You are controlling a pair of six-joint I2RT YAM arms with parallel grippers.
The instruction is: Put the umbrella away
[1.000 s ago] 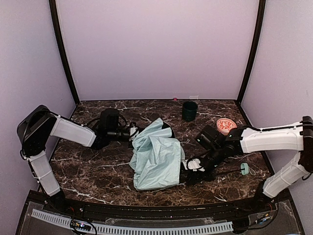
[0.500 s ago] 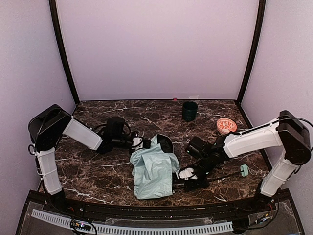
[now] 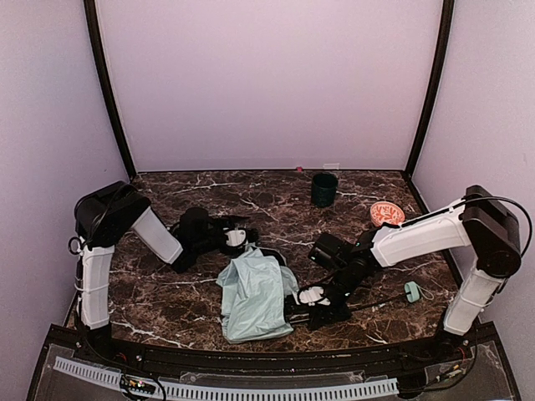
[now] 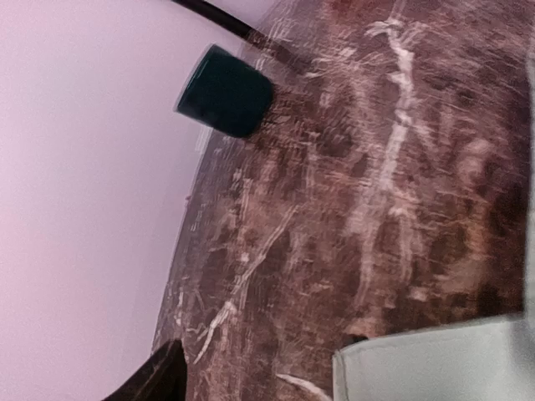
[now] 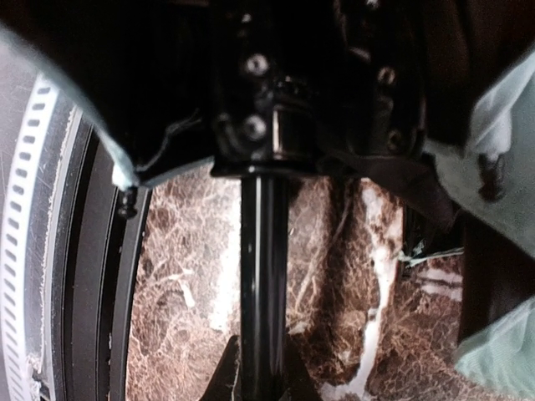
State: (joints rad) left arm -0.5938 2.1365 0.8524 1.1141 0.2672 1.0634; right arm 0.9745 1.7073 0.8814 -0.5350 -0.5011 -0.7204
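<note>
1 umbrella (image 3: 251, 292) | right claw (image 3: 318, 308) clamped on its shaft | left claw (image 3: 237, 239) apart, just beyond fabric

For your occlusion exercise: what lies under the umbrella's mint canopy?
The black shaft emerges from the canopy, gripped by the right hand; the tabletop beneath is covered.

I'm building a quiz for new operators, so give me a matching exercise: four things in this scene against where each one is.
Things: 1 umbrella canopy; 2 umbrella shaft; 3 cup; 4 bowl.
Places: A far edge, near the middle; B far right corner; C near edge, between the arms; D clamped between the right fingers.
Pairs: 1-C, 2-D, 3-A, 4-B.
</note>
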